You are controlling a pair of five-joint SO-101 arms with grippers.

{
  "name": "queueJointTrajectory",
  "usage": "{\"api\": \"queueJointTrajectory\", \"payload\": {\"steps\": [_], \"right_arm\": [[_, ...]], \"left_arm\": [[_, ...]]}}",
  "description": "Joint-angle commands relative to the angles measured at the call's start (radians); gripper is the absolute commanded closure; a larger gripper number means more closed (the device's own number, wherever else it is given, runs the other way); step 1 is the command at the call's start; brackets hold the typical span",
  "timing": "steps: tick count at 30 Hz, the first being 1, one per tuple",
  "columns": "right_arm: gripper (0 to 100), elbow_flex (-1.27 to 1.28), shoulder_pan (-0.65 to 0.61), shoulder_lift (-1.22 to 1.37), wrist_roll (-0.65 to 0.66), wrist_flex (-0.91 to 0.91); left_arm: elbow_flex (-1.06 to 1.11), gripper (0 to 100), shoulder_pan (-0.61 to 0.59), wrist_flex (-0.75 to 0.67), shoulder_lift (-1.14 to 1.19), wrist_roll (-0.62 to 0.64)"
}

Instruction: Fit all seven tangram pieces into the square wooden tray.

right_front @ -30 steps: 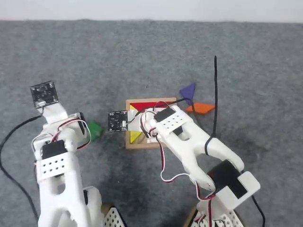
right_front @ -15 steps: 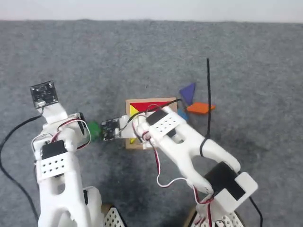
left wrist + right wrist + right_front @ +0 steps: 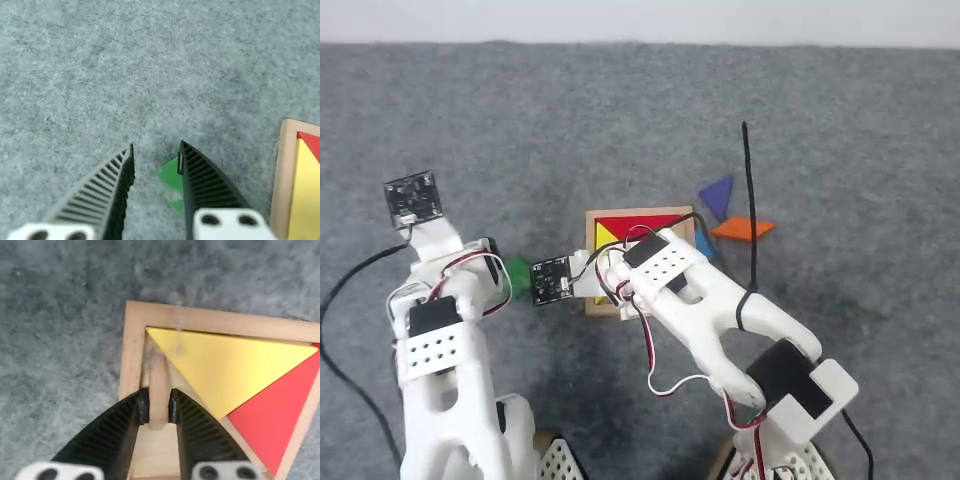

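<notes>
The square wooden tray (image 3: 638, 216) lies mid-table under my right arm (image 3: 670, 265). Inside it, a large yellow triangle (image 3: 225, 370) and a red triangle (image 3: 265, 425) fill the side along one rim. My right gripper (image 3: 157, 390) hangs low over the bare tray floor (image 3: 155, 445) near a corner. Its fingers are closed on a small wood-coloured piece. A green piece (image 3: 171, 182) lies on the carpet, partly hidden beside one finger of my open left gripper (image 3: 156, 145). A purple triangle (image 3: 718, 195), an orange piece (image 3: 742, 229) and a blue piece (image 3: 705, 243) lie right of the tray.
Grey carpet (image 3: 520, 130) covers the table. A black cable (image 3: 750, 210) rises from the right arm, past the orange piece. The left arm's base and body (image 3: 440, 350) stand at the front left.
My right arm has shifted slightly over the tray, keeping its wrist camera out past the tray's left edge. Its black cable shifted left with it. The left arm has not moved.
</notes>
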Motion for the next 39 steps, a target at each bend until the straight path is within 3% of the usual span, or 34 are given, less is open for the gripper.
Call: {"api": "queueJointTrajectory", "payload": {"steps": [1,10,17,27,39], "right_arm": [[92.3,-0.046,0.036,-0.015,0.005,-0.019],[92.4,-0.127,0.039,-0.007,-0.143,0.077],[91.6,-0.12,0.039,-0.002,-0.157,0.087],[66.8,-0.126,0.076,-0.013,-0.152,0.091],[65.9,-0.147,0.108,-0.019,-0.16,0.076]], "left_arm": [[-0.012,85,-0.006,-0.031,-0.025,0.008],[-0.004,85,-0.003,-0.031,-0.031,0.008],[-0.004,85,-0.002,-0.031,-0.031,0.008],[-0.004,85,-0.002,-0.031,-0.031,0.008],[-0.002,85,-0.002,-0.031,-0.031,0.008]]}}
